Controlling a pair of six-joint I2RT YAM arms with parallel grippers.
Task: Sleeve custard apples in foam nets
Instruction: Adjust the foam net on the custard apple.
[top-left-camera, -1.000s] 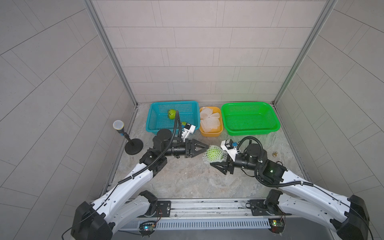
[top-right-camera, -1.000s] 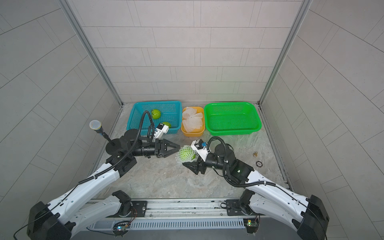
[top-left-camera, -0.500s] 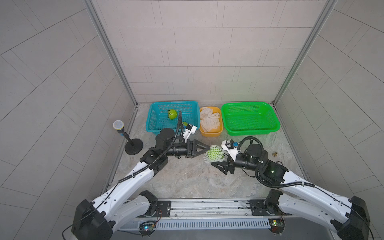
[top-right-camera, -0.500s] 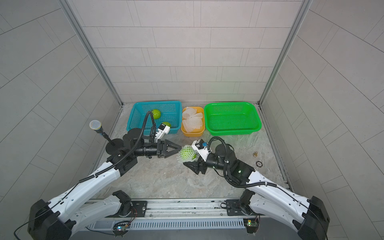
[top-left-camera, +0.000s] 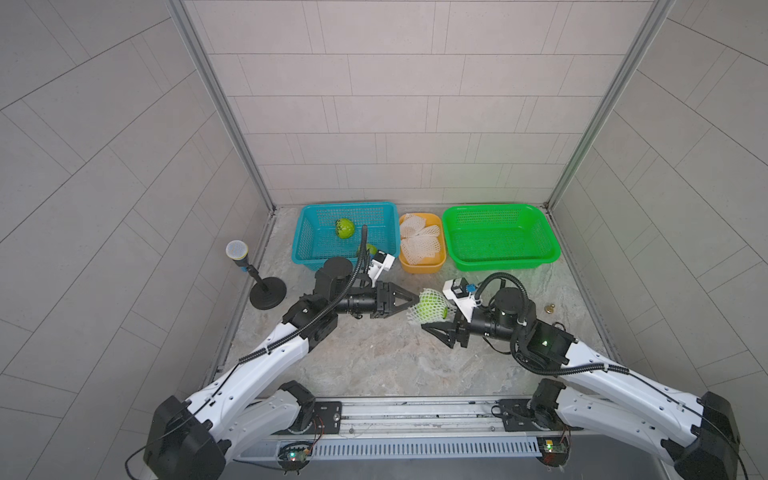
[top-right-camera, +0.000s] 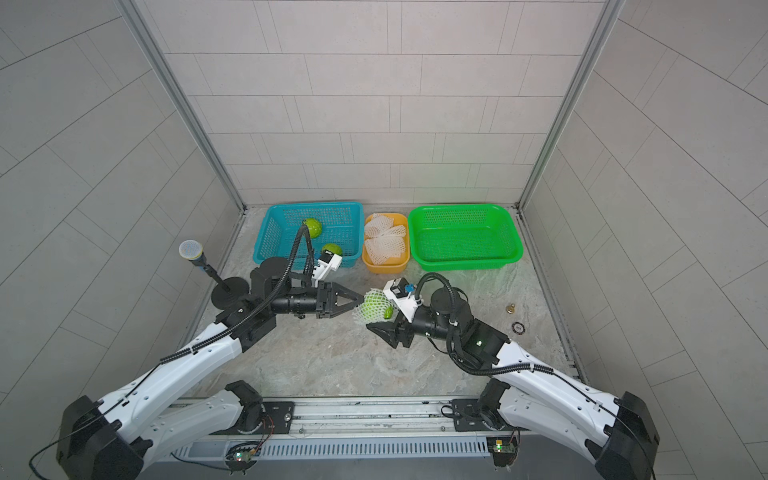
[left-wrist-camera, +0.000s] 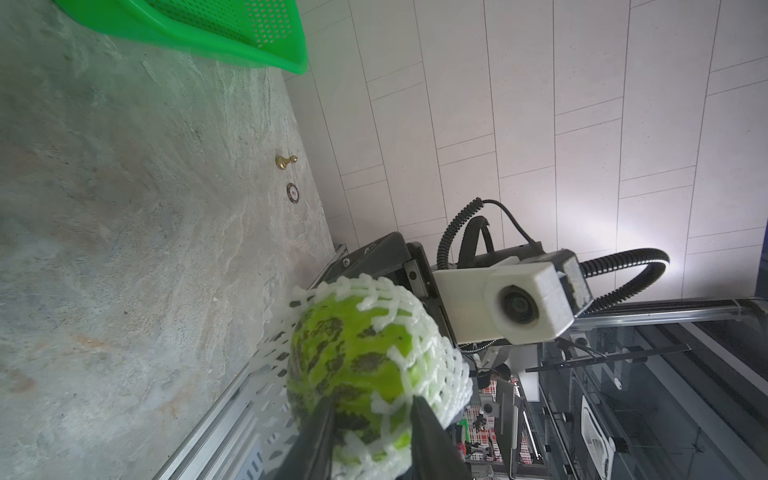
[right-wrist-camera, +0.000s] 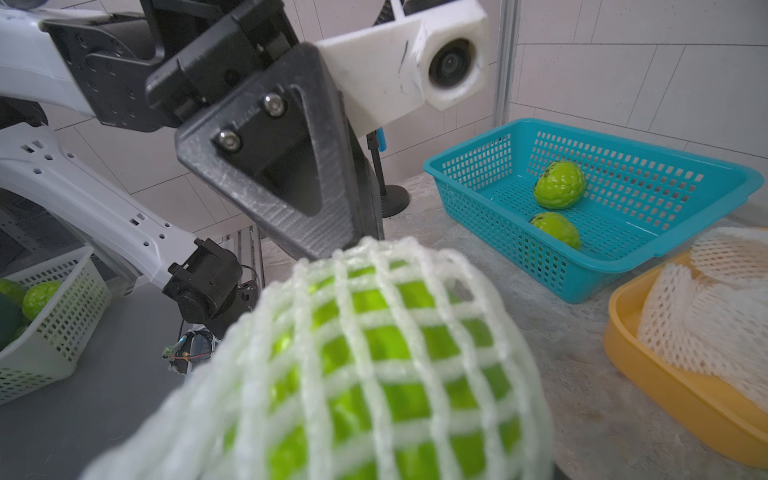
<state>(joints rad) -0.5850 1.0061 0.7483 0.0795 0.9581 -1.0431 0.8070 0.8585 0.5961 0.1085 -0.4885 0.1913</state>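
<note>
Blurred, edge-cropped custard apple (right-wrist-camera: 386, 347) in foam net (right-wrist-camera: 374, 251), right wrist view.

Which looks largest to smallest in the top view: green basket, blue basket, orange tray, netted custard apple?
1. green basket, only slightly wider than the next, so nearly a tie
2. blue basket
3. orange tray
4. netted custard apple, clearly smallest
</note>
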